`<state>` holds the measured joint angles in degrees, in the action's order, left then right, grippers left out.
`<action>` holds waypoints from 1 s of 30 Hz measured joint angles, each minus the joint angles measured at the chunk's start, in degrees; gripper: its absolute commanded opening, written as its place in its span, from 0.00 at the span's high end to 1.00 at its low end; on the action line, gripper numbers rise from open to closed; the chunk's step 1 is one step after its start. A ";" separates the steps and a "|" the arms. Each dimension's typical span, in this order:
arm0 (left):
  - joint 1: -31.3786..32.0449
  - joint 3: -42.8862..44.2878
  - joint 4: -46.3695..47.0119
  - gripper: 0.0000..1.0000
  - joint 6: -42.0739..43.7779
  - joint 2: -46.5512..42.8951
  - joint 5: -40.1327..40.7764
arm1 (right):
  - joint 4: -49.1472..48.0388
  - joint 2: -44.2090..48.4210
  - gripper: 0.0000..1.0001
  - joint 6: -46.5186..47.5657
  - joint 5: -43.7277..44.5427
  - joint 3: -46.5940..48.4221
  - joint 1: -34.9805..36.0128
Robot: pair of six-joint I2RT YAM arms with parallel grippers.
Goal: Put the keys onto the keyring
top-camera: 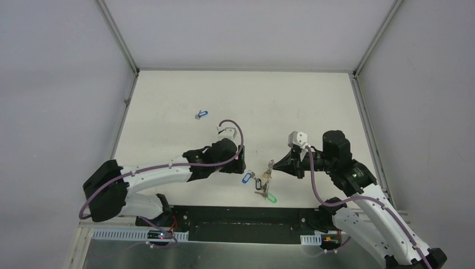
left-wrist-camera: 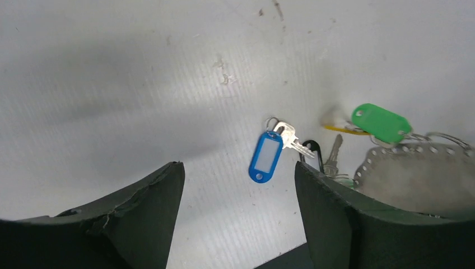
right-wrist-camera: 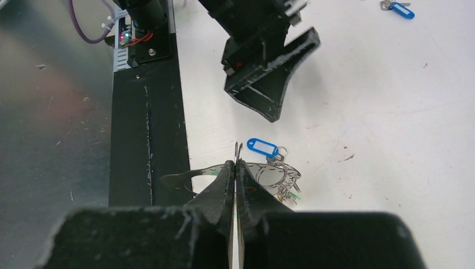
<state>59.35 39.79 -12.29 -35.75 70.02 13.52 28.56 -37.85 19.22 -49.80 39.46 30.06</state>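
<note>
Nearest the arms, the R gripper (right-wrist-camera: 236, 168) is pressed fully closed. A thin metal edge of the keyring (left-wrist-camera: 365, 168) stands up btw. its tips, so I judge it holds the ring by the rim, well above the table (top-camera: 313, 106). A green-tag key (left-wrist-camera: 381, 122) and a silver key (left-wrist-camera: 334, 152) sit at the ring's rim.

The L gripper (top-camera: 234, 162) is wide open w/ nothing btw. its fingers (left-wrist-camera: 140, 213), and it hovers just left of the ring. Directly ahead of it, inside the gap of the jaws but closer to the finger on the ring's side, a blue-tag key (left-wrist-camera: 265, 156) lies flat on the surface. The tag's long axis runs approx. along the fingers, a little tilted, and the silver blade points sideways toward the ring. I cannot tell if this key is already hooked on; it lies just beside the ring.

Farther out, a second blue-tag key (top-camera: 201, 114) lies alone, well apart from the ring, beyond the L gripper and a bit to the left. The L arm is clearly nearer to it, so prob. that pick is for the L arm, reaching forward.

The surface is white and matte w/ a few dark scuffs, and a black strip (top-camera: 241, 216) runs along the near edge. Grey walls (top-camera: 56, 84) w/ metal corner posts close three sides.
</note>
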 measured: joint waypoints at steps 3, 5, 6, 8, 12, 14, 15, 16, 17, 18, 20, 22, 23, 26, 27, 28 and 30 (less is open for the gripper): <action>-3.32 3.76 -3.45 0.39 -5.90 7.52 -4.76 | 1.14 0.68 1.00 0.33 1.07 0.00 0.00; -5.53 6.93 -5.29 0.46 -7.52 11.98 -8.48 | 1.90 0.70 1.00 0.48 1.49 0.00 0.00; -6.69 8.70 -5.95 0.48 -8.22 14.36 -11.15 | 2.32 0.70 1.00 0.55 1.64 0.00 0.00; -8.68 11.58 -6.45 0.53 -8.66 18.51 -15.67 | 2.84 0.70 1.00 0.68 1.90 0.00 0.00; -10.78 15.10 -6.47 0.65 -8.52 25.03 -22.64 | 3.48 0.68 1.00 0.85 2.14 0.00 0.00; -10.97 16.39 -6.47 0.68 -8.07 27.87 -25.97 | 3.80 0.68 1.00 0.87 2.23 0.00 0.00; -10.97 16.90 -6.47 0.71 -7.74 29.07 -27.56 | 3.91 0.68 1.00 0.90 2.25 0.00 0.00; -11.02 17.51 -6.45 0.73 -7.50 29.99 -29.27 | 4.04 0.68 1.00 0.90 2.27 0.00 0.00; -10.99 18.16 -6.43 0.73 -7.08 30.77 -30.86 | 4.13 0.68 1.00 0.94 2.29 0.00 0.00; -10.99 18.62 -6.34 0.72 -6.82 31.32 -31.95 | 4.22 0.68 1.00 0.98 2.32 0.00 0.00; -10.99 19.41 -6.05 0.72 -6.12 32.65 -34.23 | 4.39 0.68 1.00 1.22 2.40 0.00 0.00; -11.04 19.61 -5.79 0.74 -5.57 33.11 -35.93 | 4.39 0.66 1.00 1.40 2.43 0.00 0.00; -11.04 19.61 -5.77 0.77 -5.35 33.14 -36.24 | 4.39 0.66 1.00 1.49 2.43 0.00 0.00; -11.04 19.50 -5.86 0.90 -4.92 33.14 -36.41 | 4.39 0.57 1.00 1.75 2.40 0.00 0.00; -11.04 19.39 -5.88 0.95 -4.66 33.14 -36.41 | 4.39 0.48 1.00 1.77 2.40 0.00 0.00; -11.04 19.28 -5.97 1.00 -4.37 33.14 -36.39 | 4.39 0.37 1.00 1.84 2.40 0.00 0.00; -11.04 19.21 -6.19 1.00 -3.93 33.14 -36.37 | 4.39 0.11 1.00 1.90 2.40 0.00 0.00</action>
<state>48.31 59.00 -18.48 -39.68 103.15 -22.85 32.95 -37.74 21.12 -47.40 39.46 30.06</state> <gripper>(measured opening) 0.038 0.005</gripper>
